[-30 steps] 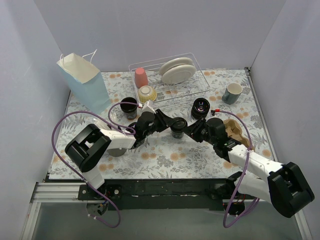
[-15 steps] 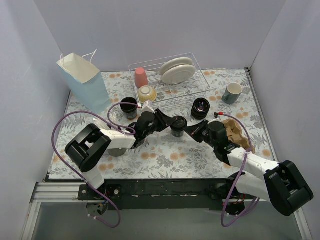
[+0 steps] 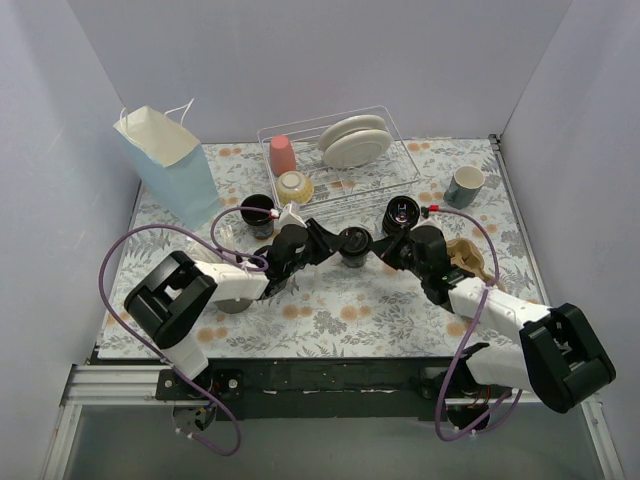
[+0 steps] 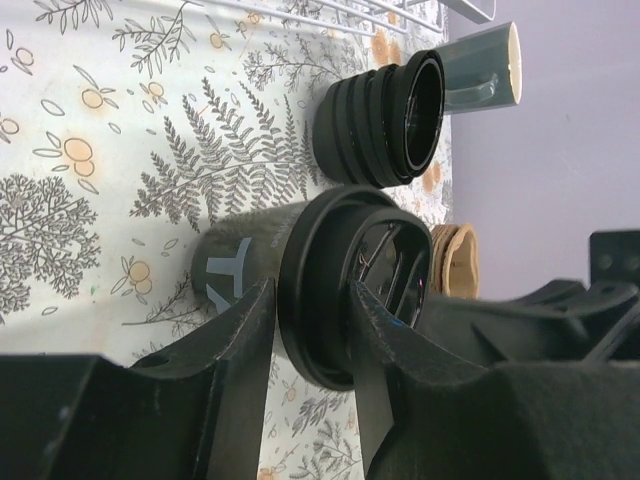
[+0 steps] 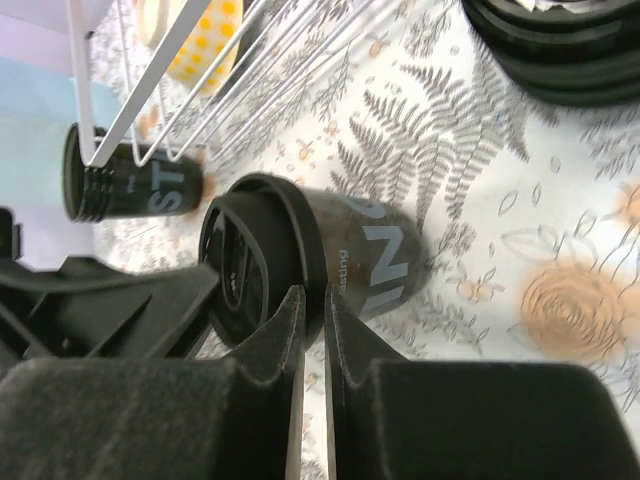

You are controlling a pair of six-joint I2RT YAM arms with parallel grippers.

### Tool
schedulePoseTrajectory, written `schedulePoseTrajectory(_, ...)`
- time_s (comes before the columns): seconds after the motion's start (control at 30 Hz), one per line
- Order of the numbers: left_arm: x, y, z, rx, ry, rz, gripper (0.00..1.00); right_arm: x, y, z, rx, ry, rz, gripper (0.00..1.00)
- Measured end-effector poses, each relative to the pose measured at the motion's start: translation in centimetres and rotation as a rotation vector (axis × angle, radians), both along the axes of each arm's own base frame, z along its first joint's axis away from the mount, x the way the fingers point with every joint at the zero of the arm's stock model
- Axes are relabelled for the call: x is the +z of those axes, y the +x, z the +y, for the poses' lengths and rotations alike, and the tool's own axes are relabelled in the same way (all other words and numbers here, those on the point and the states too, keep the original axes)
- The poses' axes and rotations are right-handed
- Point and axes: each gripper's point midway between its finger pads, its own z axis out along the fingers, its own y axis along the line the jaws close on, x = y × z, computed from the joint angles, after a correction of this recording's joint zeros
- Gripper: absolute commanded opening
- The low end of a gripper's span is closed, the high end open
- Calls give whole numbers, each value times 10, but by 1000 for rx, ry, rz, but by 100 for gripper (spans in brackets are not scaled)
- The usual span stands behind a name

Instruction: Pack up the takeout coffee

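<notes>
A black takeout coffee cup (image 3: 352, 244) with its black lid (image 4: 340, 290) stands on the floral table between both grippers. My left gripper (image 3: 336, 241) is shut on the lid's rim, one finger on each side of it in the left wrist view (image 4: 310, 300). My right gripper (image 3: 386, 247) is shut, with only a thin slit between its fingers. In the right wrist view (image 5: 313, 295) its tips rest against the cup (image 5: 385, 265) just under the lid rim. A second black cup (image 3: 258, 213) stands to the left near the rack and also shows in the right wrist view (image 5: 130, 185).
A stack of black lids (image 3: 402, 213) sits behind the right gripper. A brown cardboard carrier (image 3: 470, 258) lies at the right. A blue paper bag (image 3: 170, 165) stands at the far left. A wire dish rack (image 3: 400, 150) and a blue-grey mug (image 3: 465, 185) are at the back.
My right gripper has moved slightly away from me. The cup in my left gripper has shifted slightly toward the back.
</notes>
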Motion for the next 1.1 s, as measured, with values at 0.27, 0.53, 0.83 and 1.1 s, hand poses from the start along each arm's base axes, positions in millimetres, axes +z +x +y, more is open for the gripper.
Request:
schedulePoseTrajectory(0.27, 2, -14, -1, -31, 31, 37, 31, 0, 18, -2, 24, -120, -29, 15)
schedulePoseTrajectory(0.53, 5, -8, -6, -37, 100, 49, 32, 1, 18, -8, 52, -186, -30, 23)
schedulePoseTrajectory(0.83, 4, -9, -11, -62, 123, 51, 32, 7, 16, -24, 106, -268, -31, 31)
schedulePoseTrajectory(1.1, -17, -19, -6, -103, 199, 89, 32, 15, 23, -22, 195, -255, -55, 32)
